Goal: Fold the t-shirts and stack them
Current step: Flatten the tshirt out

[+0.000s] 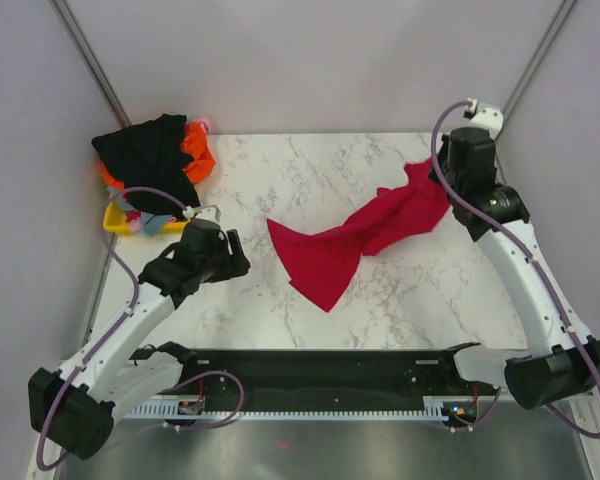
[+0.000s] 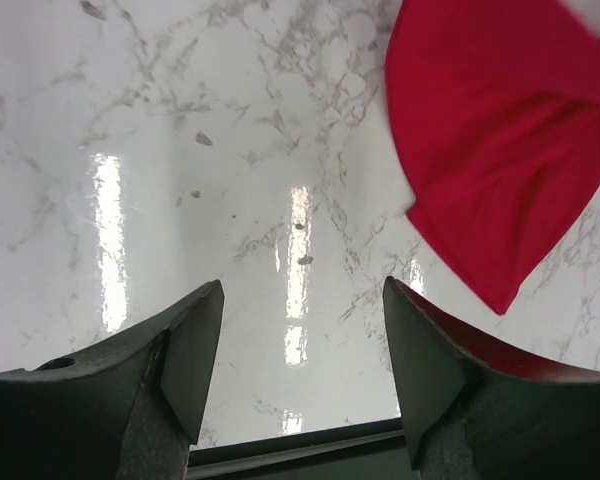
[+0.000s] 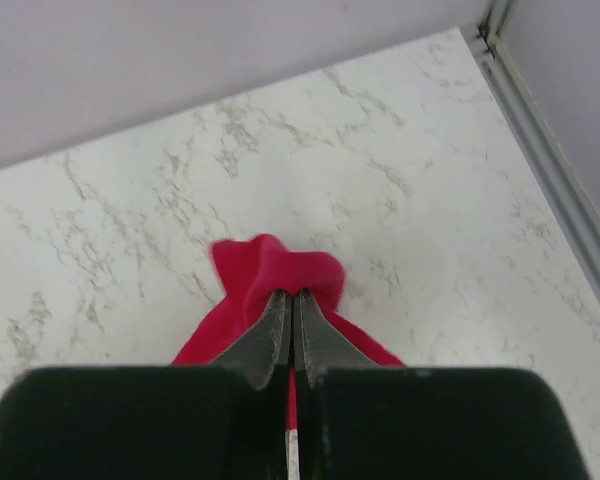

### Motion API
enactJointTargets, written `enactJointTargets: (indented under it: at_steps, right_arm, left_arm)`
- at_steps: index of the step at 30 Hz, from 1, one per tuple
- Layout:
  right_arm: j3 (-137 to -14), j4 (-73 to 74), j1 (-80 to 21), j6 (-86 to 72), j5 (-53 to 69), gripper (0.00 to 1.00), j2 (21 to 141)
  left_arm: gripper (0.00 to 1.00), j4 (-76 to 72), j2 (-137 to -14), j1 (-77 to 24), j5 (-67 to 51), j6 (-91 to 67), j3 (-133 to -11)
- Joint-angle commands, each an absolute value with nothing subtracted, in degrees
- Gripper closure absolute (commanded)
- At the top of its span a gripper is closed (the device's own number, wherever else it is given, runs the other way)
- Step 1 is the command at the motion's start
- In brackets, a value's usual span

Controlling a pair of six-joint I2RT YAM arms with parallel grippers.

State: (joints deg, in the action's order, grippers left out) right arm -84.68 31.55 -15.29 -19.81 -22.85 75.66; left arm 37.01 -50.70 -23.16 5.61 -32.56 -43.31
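A crimson red t-shirt (image 1: 365,232) lies stretched across the middle of the marble table, one end lifted at the far right. My right gripper (image 1: 432,168) is shut on that end; in the right wrist view the cloth (image 3: 270,270) bunches over the closed fingertips (image 3: 292,297). My left gripper (image 1: 237,253) is open and empty, left of the shirt's near corner; its wrist view shows the red cloth (image 2: 500,150) ahead to the right of the spread fingers (image 2: 302,300). A heap of black (image 1: 145,155) and orange (image 1: 197,152) shirts sits at the far left.
A small yellow bin (image 1: 120,220) stands under the heap at the far left, with pink and light blue cloth at its edge. Grey walls close the back and sides. A black rail (image 1: 320,365) runs along the near table edge.
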Motion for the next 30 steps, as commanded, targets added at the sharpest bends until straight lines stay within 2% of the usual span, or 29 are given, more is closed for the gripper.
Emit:
enactJointTargets:
  at_steps: [1,3,4,7,8,9,10,12,17,25,30]
  right_arm:
    - [-71.4,31.6,-14.7,-21.2,-23.9,1.00,75.6]
    - [-66.2,30.8,-12.6,-21.6,-21.8,1.00,74.5]
    - [-64.8,30.7,-11.7,-23.0,-20.8,0.93,74.4]
    - [-59.3,30.4,-8.9,-25.0,-17.0,0.90,73.9]
    - [-55.8,29.9,-8.9,-25.5,-16.0,0.83,72.6]
    - [-54.0,28.7,-8.9,-25.9,-15.1,0.39,71.8]
    - [-52.2,28.6,-8.9,-26.9,-15.7,0.20,70.9]
    - [-47.7,28.0,-8.9,-30.0,-17.5,0.02,68.0]
    - [-45.3,26.2,-8.9,-31.3,-17.0,0.02,63.2]
    - [-46.9,27.3,-8.9,-29.4,-13.4,0.02,62.1]
    - [-48.1,28.2,-8.9,-27.0,-10.5,0.02,62.6]
  left_arm:
    - [0.27,31.3,-57.7,-27.7,6.7,-33.8,-42.5]
    - [0.24,29.4,-60.9,-28.4,4.8,-34.7,-42.4]
    - [0.24,28.0,-63.3,-28.6,4.7,-35.0,-42.4]
    - [0.24,26.3,-65.9,-28.9,4.3,-35.0,-42.7]
    - [0.24,25.8,-66.9,-29.0,4.4,-34.5,-42.9]
    - [0.24,25.5,-67.3,-29.2,4.8,-34.4,-43.3]
    - [0.24,25.3,-67.8,-29.2,4.9,-34.2,-43.6]
    - [0.24,23.7,-69.1,-29.6,4.8,-33.8,-44.3]
    - [0.23,17.3,-76.4,-32.1,3.5,-31.5,-47.5]
    - [0.23,13.4,-101.7,-32.4,1.5,-22.7,-69.2]
    - [0.21,12.5,-112.0,-32.3,0.3,-17.1,-81.9]
